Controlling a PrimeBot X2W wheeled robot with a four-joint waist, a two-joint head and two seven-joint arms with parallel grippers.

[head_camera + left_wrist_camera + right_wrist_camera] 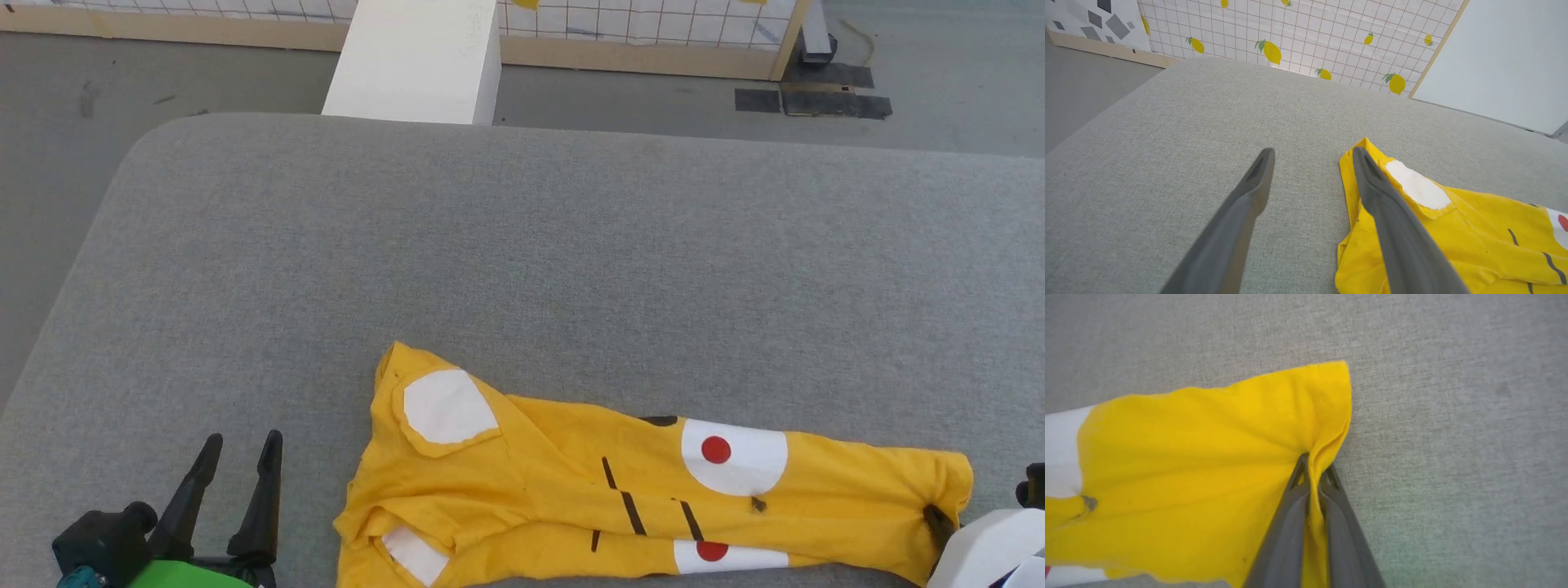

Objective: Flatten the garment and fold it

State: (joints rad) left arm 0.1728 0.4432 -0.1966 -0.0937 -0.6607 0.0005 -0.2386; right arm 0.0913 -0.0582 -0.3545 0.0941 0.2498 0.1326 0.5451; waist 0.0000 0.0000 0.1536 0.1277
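The garment [571, 490] lies folded lengthwise on the grey padded surface [522, 245], low in the head view from about 6 o'clock round to 4 o'clock. It is creased, with a flap doubled over at its left end. It is mostly flat.

Over at 4 o'clock the right gripper [1314, 467] has its jaws clamped tight on a thin pinch of yellow cloth right at the shirt's end edge. That bite is small. A brisk pull could slide the cotton straight out of the fingers, and the tension would be lost.

At 7 o'clock the left gripper [243, 441] hovers just beside the shirt's left end, jaws spread fully, holding nothing. In its wrist view one finger crosses the yellow edge. From this angle I cannot say whether it touches the cloth or only passes above it.

Here is the real danger: with that end unpinned, a tug from the right would probably drag the whole strip toward 3 o'clock instead of stretching it, and the creases would travel along with it.

Watch the 6 o'clock side too, where the shirt runs out of the bottom of the head view. If the surface ends close by, a pull that way could spill the garment off. The right pinch may also hold just one layer, which would twist the body as it lifts.
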